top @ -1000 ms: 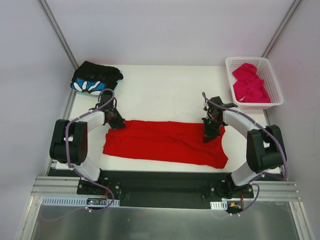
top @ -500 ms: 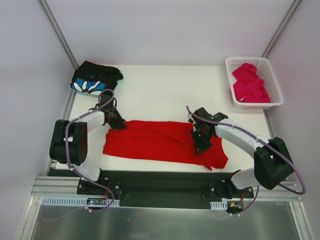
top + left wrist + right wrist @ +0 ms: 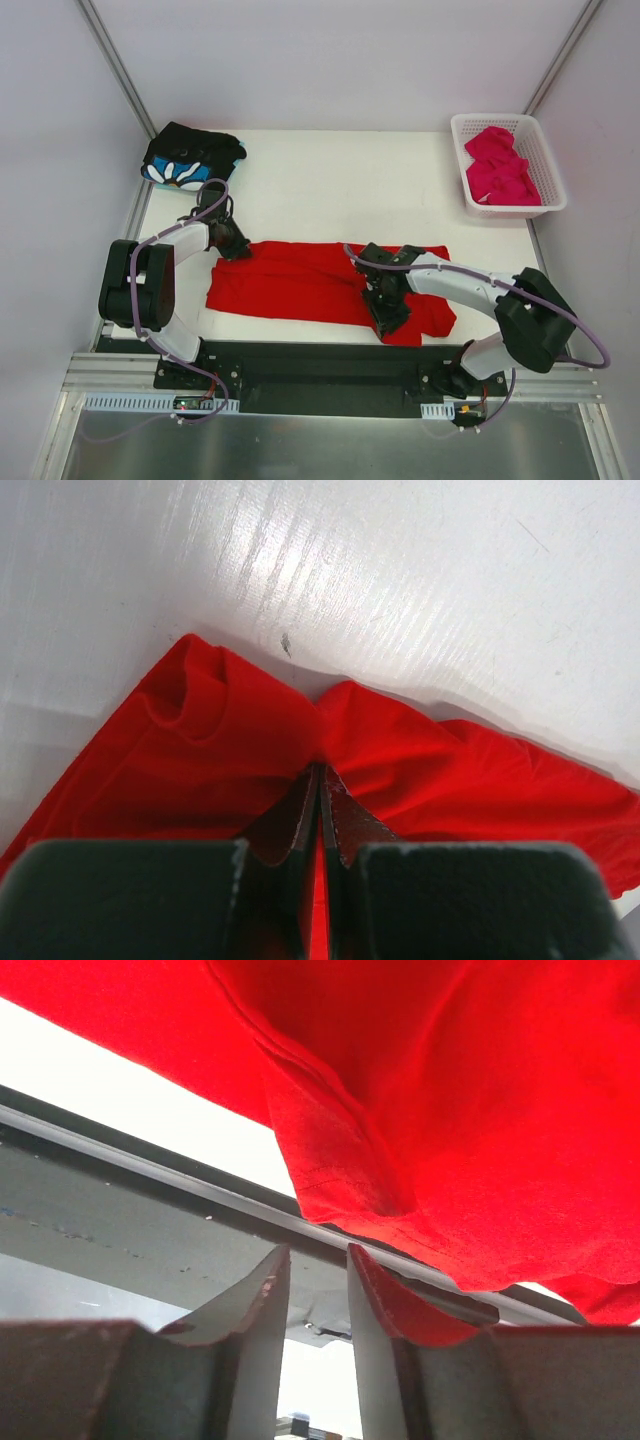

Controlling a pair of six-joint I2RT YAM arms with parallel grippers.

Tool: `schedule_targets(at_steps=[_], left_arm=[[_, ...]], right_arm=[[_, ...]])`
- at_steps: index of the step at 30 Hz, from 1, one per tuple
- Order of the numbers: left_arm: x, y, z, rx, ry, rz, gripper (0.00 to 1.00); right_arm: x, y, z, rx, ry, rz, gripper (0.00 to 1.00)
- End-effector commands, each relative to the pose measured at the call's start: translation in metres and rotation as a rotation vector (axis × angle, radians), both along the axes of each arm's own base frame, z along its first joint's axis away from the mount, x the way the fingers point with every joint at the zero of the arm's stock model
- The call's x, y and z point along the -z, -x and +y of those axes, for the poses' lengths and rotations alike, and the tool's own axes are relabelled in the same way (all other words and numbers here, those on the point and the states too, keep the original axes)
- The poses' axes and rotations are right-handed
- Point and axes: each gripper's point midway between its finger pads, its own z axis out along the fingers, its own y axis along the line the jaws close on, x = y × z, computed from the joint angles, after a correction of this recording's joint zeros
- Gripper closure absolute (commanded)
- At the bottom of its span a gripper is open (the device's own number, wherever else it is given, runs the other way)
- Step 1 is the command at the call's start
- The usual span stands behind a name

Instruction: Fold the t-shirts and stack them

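Observation:
The bright red t-shirt [image 3: 300,280] lies in a long band across the front of the table, its right end doubled over to the left. My left gripper [image 3: 232,246] is shut on the shirt's far left corner; in the left wrist view the red cloth [image 3: 230,730] bunches at the pinched tips of that gripper [image 3: 320,772]. My right gripper [image 3: 388,312] is low over the folded right part, near the front edge. In the right wrist view that gripper [image 3: 318,1260] stands slightly open with nothing between its fingers. The red hem [image 3: 340,1190] lies just beyond them.
A folded black t-shirt with blue-and-white flowers [image 3: 190,158] sits at the far left corner. The magenta-pink t-shirt [image 3: 500,165] lies crumpled in the white lattice basket [image 3: 505,121] at the far right. The table's dark front rail [image 3: 150,1150] runs just under my right gripper.
My right arm swept left and toward the front edge, drawing the red shirt's right end over itself, and its jaws have parted off the cloth. The left arm has not moved.

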Motion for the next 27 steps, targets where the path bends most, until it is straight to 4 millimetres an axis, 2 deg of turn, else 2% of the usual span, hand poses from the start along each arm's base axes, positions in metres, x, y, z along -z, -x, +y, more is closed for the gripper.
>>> schedule_targets(at_steps=[1, 5, 10, 13, 16, 17, 18, 20, 27], left_arm=[[-0.010, 0.004, 0.000, 0.017, 0.004, -0.007, 0.98], [-0.013, 0.004, 0.000, 0.020, 0.004, -0.012, 0.98], [-0.016, 0.003, 0.000, 0.022, 0.005, -0.017, 0.98], [-0.019, 0.002, -0.001, 0.027, 0.008, -0.020, 0.98], [-0.021, 0.001, -0.001, 0.024, 0.007, -0.028, 0.98], [-0.022, 0.001, -0.001, 0.025, 0.009, -0.027, 0.98], [-0.022, 0.001, -0.002, 0.025, 0.013, -0.027, 0.98], [-0.022, 0.000, -0.002, 0.027, 0.013, -0.027, 0.98], [-0.023, 0.003, -0.002, 0.023, 0.018, -0.030, 0.98]], right_arm=[[-0.008, -0.006, 0.006, 0.006, 0.022, -0.034, 0.63], [-0.017, -0.015, 0.008, -0.004, 0.028, -0.069, 0.60], [-0.034, -0.035, 0.008, 0.023, 0.046, -0.157, 0.59], [-0.048, -0.063, 0.002, 0.109, 0.044, -0.266, 0.59], [-0.060, -0.097, -0.014, 0.271, 0.000, -0.346, 0.59], [-0.060, -0.107, -0.027, 0.352, -0.017, -0.353, 0.59], [-0.061, -0.120, -0.028, 0.397, -0.053, -0.379, 0.60], [-0.061, -0.137, -0.043, 0.479, -0.059, -0.390, 0.60], [-0.035, -0.180, -0.072, 0.654, -0.045, -0.383, 0.64]])
